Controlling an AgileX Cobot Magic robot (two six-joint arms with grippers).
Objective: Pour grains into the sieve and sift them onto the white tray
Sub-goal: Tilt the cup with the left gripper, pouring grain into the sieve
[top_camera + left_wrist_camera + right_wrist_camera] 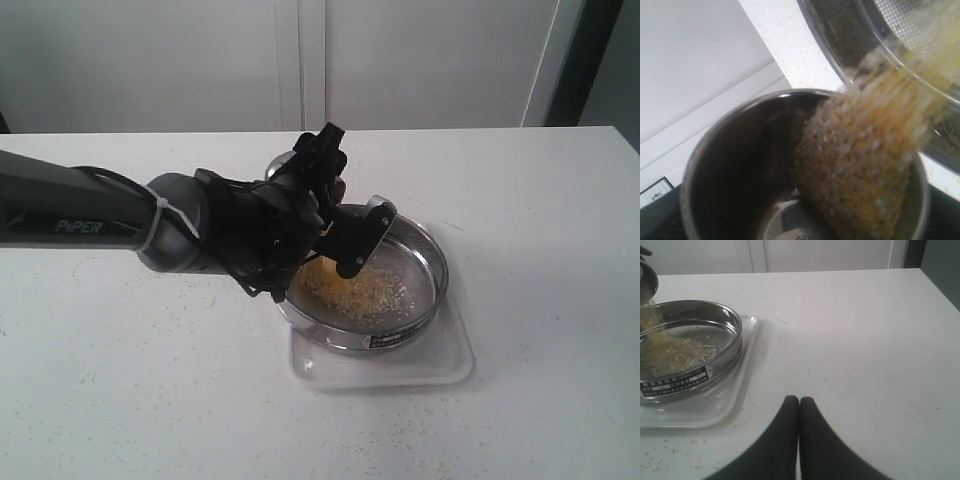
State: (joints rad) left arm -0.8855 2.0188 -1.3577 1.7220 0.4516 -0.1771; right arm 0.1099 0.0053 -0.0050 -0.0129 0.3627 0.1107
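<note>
Above sieve (pixel 437 262), cup (pixel 730 165) tipped toward it, grains (pixel 855 170) pouring

You'll see the grains (pixel 362 292) as a mix of fine yellow specks and paler whitish ones. The sieve (pixel 330 332) is shiny silver steel with a fine grey wire-grid pattern across its bottom, and its label (pixel 675 381) is dark with white print. The tray (pixel 440 365) is plain white. The surface (pixel 540 200) is off-white, peppered with tiny yellowish flecks. The cup (pixel 730 165) looks dark, dull steel inside. The arm (pixel 60 215) is black with a grey joint and pale lettering.
</note>
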